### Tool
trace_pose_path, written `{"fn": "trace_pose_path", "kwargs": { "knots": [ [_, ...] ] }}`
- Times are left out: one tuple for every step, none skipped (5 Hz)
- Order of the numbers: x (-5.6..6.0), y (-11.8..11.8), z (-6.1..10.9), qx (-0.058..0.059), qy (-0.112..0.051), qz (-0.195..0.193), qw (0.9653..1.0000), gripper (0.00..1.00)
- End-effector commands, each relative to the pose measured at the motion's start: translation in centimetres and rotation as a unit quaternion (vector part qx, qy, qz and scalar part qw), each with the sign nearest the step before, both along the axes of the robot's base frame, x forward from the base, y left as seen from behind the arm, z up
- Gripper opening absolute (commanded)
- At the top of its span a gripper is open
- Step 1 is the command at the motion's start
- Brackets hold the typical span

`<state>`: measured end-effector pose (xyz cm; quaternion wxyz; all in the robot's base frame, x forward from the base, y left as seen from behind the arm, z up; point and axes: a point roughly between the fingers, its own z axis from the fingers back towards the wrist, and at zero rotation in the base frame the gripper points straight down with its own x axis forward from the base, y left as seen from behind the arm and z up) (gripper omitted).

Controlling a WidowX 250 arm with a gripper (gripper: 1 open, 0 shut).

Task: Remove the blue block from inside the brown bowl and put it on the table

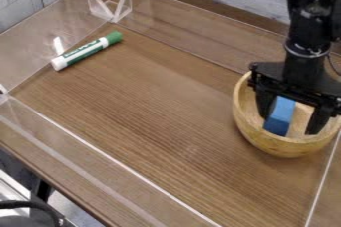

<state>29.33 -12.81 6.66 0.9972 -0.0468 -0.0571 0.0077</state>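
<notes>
One blue block point(281, 113) lies lengthwise inside the brown bowl point(253, 127), which sits close to the right edge of the table point(160, 112), just beside the low clear acrylic wall point(320, 193) there. My pincer point(296, 109) points straight down into the bowl with its jaws spread wide apart, one finger on each side of the block; I cannot tell whether either finger touches it. The bowl's thick rim rings my fingertips closely, leaving little slack sideways. Most of the tabletop lies bare to the left of the bowl. A green-and-white marker point(86, 50) lies well apart, near the far left corner, close to the left wall.
</notes>
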Motion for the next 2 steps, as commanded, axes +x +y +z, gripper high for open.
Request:
{"fn": "trace_pose_path", "kwargs": {
  "knots": [
    [0.50,-0.30,0.66,-0.009,-0.022,-0.001,0.9997,1.00],
    [0.53,-0.29,0.24,-0.011,-0.023,-0.003,0.9997,0.00]
  ]
}}
